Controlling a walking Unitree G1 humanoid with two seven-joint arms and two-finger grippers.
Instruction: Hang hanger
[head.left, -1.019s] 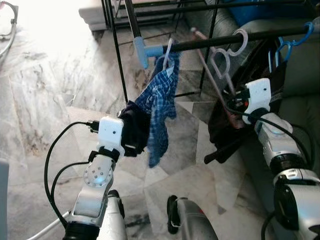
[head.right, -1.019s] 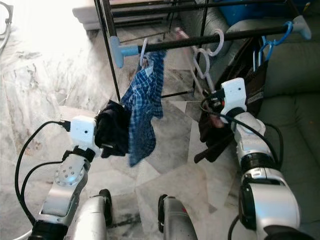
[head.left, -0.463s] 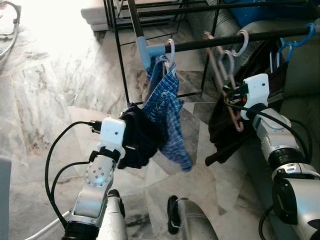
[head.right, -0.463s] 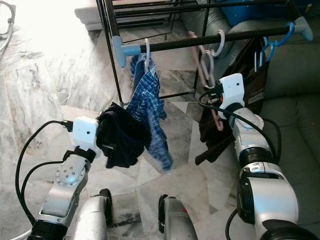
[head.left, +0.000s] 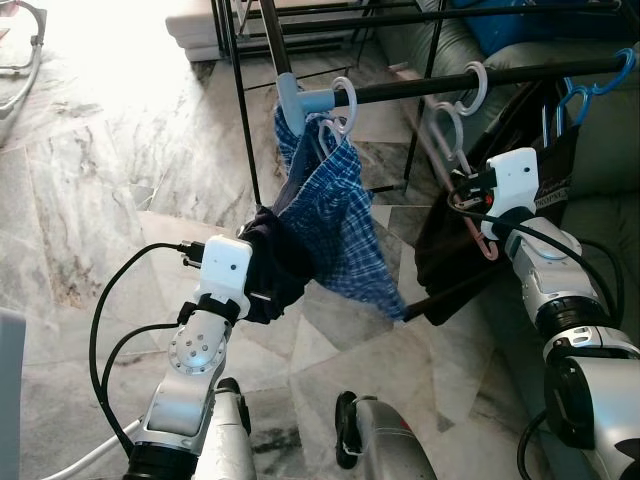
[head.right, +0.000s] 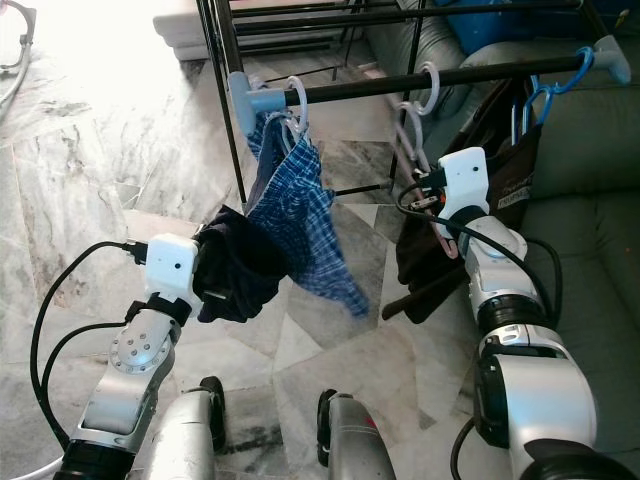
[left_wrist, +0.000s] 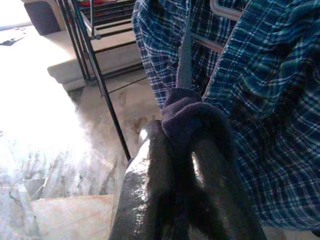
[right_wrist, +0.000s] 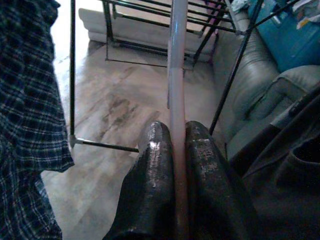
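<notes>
left gripper (left_wrist: 185, 165) clamped on a fold of dark cloth (head.left: 280, 262), with the blue plaid shirt (head.left: 335, 215) draped just beyond and hanging loose from the rail. shirt's own white hanger (head.left: 340, 100) already hooked over the black rail (head.left: 420, 90), close to the pale blue end cap (head.left: 295, 97) at the rail's left end. right gripper (right_wrist: 179, 165) closed tight on the thin bar of a pale pink hanger (head.left: 455, 150), hook (head.left: 470, 88) looped over the same rail further toward its right end, beside a blue hanger (head.left: 590, 85) and a dark garment (head.left: 470, 230) hanging there.

risks from here, as a judgement:
- shirt hanging loose from the rail beside the left fingers, but any pull on it could drag the white hook off past the end cap, given how near the end it sits.
- opening the left fingers abruptly could set the shirt swinging, and a hook only loosely seated could hop off.
- pink hanger tilted under the right fingers' grip; cannot tell whether its hook sits fully over the rail, so letting go early could drop it onto the marble floor (head.left: 120, 180).
- right wrist close to the dark garment, so snagging on withdrawal seems possible.
</notes>
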